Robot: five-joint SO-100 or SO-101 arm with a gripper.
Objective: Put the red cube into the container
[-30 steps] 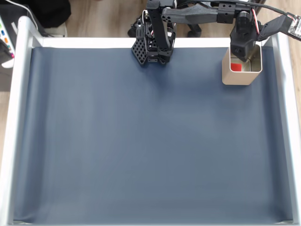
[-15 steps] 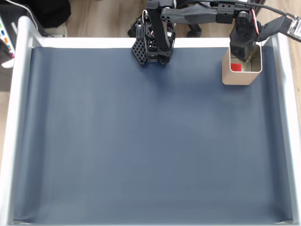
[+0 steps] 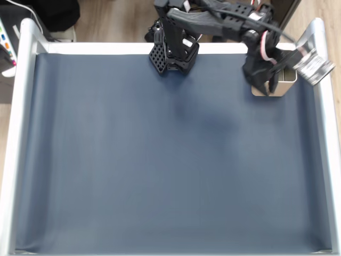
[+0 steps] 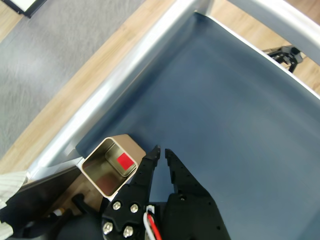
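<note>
Compared with the earlier frames, the gripper [image 4: 161,150] has lifted out of the container's mouth and swung to the tin's left side in the fixed view, the arm blurred by motion. Wrist view, nearest: the two black fingers [image 4: 145,172] rise from the lower edge, tips nearly together with only a thin gap and nothing between them, just beside the tin's rim. Beyond them, the container [image 4: 102,167] stands upright on the dark blue mat [image 4: 225,115], at the mat's corner by the silver frame [image 4: 130,70]. The red cube [image 4: 125,161] lies on the tin's shiny floor. Fixed view: the container [image 3: 281,88] sits at the mat's top right corner, partly covered by the arm.
</note>
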